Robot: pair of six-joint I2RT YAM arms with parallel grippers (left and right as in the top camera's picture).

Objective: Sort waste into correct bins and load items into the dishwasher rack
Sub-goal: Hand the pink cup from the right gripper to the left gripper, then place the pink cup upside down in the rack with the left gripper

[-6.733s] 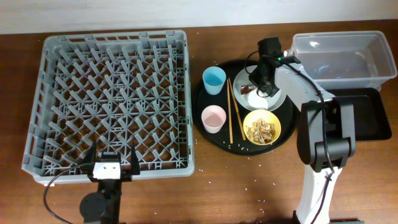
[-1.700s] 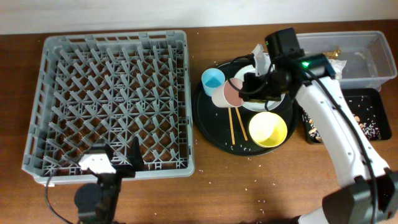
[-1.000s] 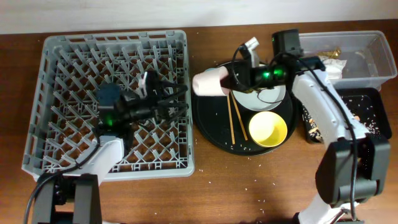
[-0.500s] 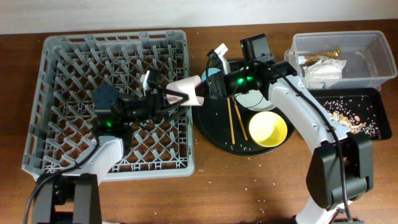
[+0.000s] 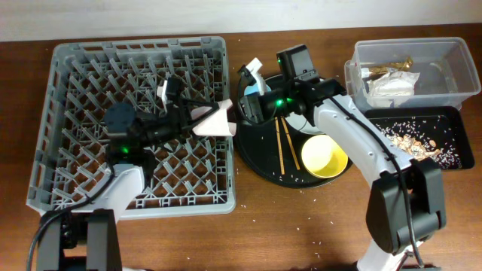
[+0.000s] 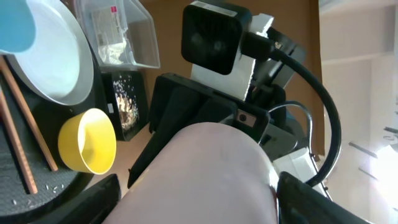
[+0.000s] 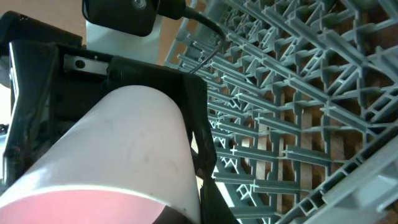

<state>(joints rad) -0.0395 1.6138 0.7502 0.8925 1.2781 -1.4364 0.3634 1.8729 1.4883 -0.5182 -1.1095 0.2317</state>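
Observation:
The pink cup [image 5: 215,120] lies on its side in the air over the right edge of the grey dishwasher rack [image 5: 90,90]. My left gripper [image 5: 197,119] is closing on its base end [image 6: 205,174]. My right gripper [image 5: 239,113] is at its mouth and seems shut on the rim [image 7: 124,137]. The blue cup [image 5: 258,90], the plate [image 5: 303,120], the yellow bowl [image 5: 325,154] and the chopsticks [image 5: 280,147] stay on the round black tray. The napkin [image 5: 388,86] and wrapper [image 5: 392,66] lie in the clear tub [image 5: 444,53]. Food scraps [image 5: 410,143] lie in the black rectangular tray [image 5: 459,162].
The large round black tray [image 5: 256,162] stands between the rack and the two bins. White crumbs are scattered on the brown table in front of it. The rack's upright pegs [image 7: 298,93] fill the space below the cup.
The right arm carried the pink cup leftward from the round tray. The left gripper rose over the rack and began closing on its base. Both have since shifted a little further left over the rack's edge.

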